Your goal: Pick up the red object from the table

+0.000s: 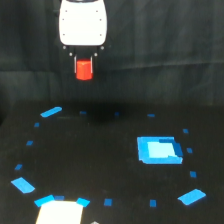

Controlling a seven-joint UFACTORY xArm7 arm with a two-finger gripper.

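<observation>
Pinched between the fingers of the gripper (84,67) — the red object (84,70), hanging straight below the white body, upright, well above the table (100,165) — already lifted.

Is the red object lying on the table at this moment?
No, the red object hangs between the fingers of the claw, well above the black table in the exterior view.
</observation>
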